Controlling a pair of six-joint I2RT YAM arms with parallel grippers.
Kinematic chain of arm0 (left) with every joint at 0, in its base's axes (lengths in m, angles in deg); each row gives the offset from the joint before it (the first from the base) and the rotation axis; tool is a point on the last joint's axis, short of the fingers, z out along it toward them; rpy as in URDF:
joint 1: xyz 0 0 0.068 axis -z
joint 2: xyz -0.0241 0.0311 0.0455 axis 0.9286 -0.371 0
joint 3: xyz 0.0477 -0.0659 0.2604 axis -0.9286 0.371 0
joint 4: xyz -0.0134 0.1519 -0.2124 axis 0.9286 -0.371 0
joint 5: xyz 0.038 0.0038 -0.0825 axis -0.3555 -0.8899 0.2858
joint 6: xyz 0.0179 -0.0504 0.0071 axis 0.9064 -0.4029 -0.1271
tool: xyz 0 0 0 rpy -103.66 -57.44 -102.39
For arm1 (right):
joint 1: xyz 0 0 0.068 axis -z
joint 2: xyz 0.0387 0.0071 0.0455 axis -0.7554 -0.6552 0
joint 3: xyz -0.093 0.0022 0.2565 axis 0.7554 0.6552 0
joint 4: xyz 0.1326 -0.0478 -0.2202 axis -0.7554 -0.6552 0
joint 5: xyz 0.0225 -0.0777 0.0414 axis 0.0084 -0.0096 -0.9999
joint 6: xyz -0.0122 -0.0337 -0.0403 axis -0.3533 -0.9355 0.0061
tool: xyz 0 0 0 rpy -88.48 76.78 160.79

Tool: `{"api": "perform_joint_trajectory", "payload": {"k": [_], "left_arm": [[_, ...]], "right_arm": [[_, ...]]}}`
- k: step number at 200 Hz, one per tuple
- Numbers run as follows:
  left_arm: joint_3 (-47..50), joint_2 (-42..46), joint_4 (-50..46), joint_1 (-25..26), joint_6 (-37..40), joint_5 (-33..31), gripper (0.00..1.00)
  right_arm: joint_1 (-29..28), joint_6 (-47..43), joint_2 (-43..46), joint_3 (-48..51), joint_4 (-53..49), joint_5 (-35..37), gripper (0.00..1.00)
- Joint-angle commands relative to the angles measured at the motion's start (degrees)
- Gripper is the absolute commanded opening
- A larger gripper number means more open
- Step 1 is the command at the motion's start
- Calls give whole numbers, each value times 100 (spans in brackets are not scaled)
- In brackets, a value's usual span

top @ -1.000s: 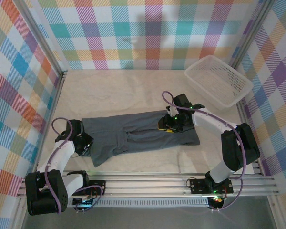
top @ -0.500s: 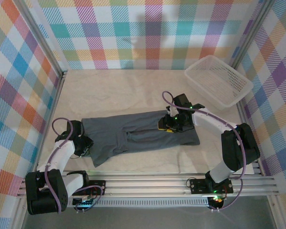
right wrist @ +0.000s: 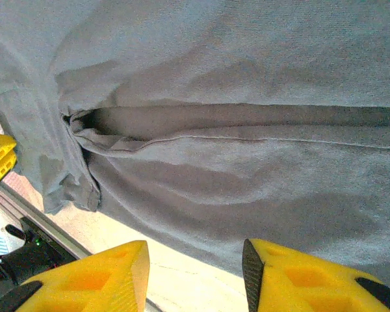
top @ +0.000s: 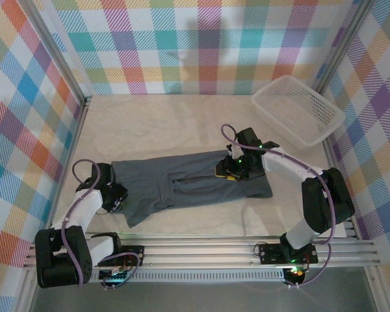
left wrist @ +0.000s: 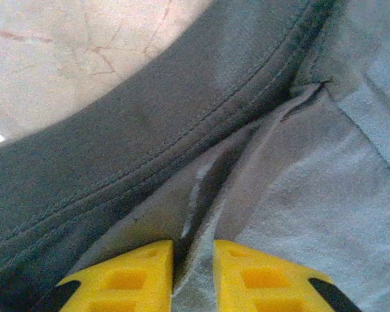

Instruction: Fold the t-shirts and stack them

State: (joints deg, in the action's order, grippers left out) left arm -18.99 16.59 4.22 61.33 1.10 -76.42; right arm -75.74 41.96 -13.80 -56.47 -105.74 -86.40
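Grey t-shirt (top: 188,185): we see left gripper (left wrist: 193,247) pinching a thin fold, right gripper (right wrist: 195,250) open; one-sided pull may slip or bunch cloth.

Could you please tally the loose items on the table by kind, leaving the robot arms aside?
grey t-shirt: 1
white mesh basket: 1
total: 2
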Motion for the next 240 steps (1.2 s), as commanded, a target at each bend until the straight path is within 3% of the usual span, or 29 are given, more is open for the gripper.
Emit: {"api": "perform_joint_trajectory", "payload": {"k": [1,39,119,196,240], "left_arm": [[-59,-31,34,-22,79,51,14],[-218,30,-225,-21,131,-147,0],[-1180,-35,-922,-13,74,-485,0],[-2035,-1084,-1031,-14,356,-832,0],[-2185,-1925,-704,-62,509,-1427,0]], "right_arm": [[-40,15,0,17,46,-119,43],[-44,11,-14,-10,29,-113,43],[-39,-13,-53,-70,-12,-70,43],[-31,3,51,-19,-102,107,43],[43,98,377,85,-265,763,41]]}}
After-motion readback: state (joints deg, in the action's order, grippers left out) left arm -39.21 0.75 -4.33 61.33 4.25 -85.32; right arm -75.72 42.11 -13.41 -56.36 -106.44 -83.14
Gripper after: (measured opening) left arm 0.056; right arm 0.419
